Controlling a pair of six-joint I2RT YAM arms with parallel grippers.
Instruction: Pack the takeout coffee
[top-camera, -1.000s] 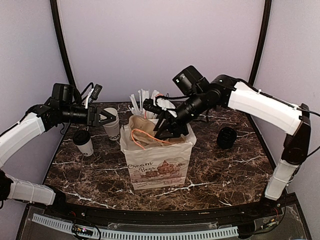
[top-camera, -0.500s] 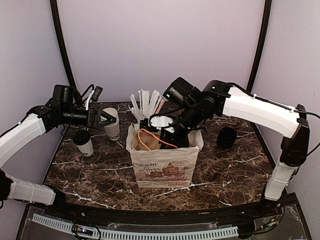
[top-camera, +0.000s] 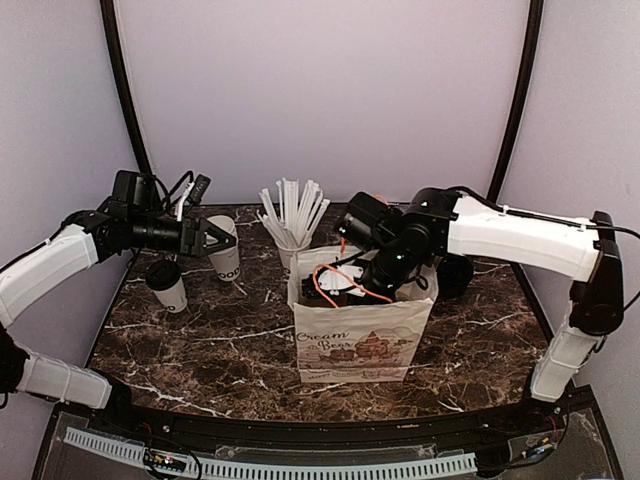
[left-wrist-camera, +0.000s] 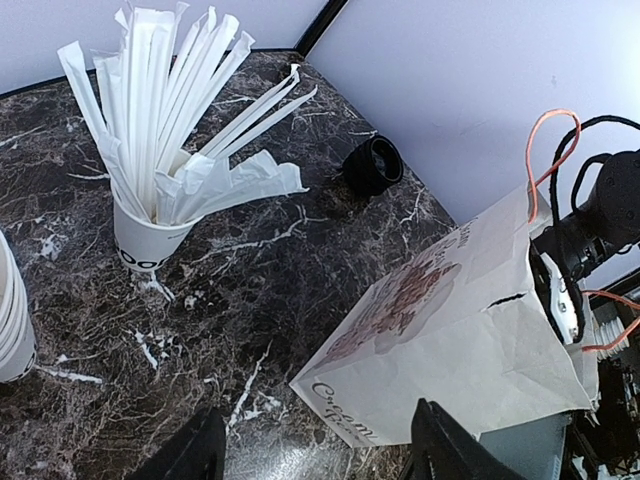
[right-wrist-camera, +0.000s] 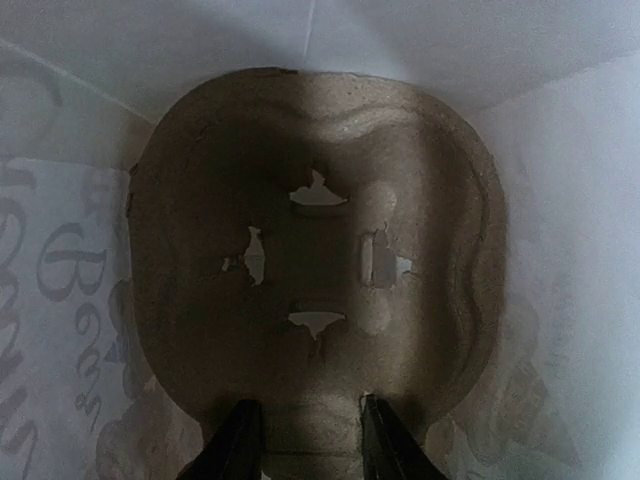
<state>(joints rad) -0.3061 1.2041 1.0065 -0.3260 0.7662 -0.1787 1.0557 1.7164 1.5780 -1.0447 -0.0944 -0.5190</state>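
Right gripper (right-wrist-camera: 305, 420) sits inside paper bag (top-camera: 360, 340) printed "Cream", above pulp tray (right-wrist-camera: 200, 200).

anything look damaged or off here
yes, the paper bag has a small rip in its side near the open top, seen from the left wrist. the cardboard tray inside it has ragged, torn slots in its middle

Table (top-camera: 200, 340) glossy, marbled; bag (top-camera: 360, 340) matt paper; takeout coffee (top-camera: 170, 288) paper cup.
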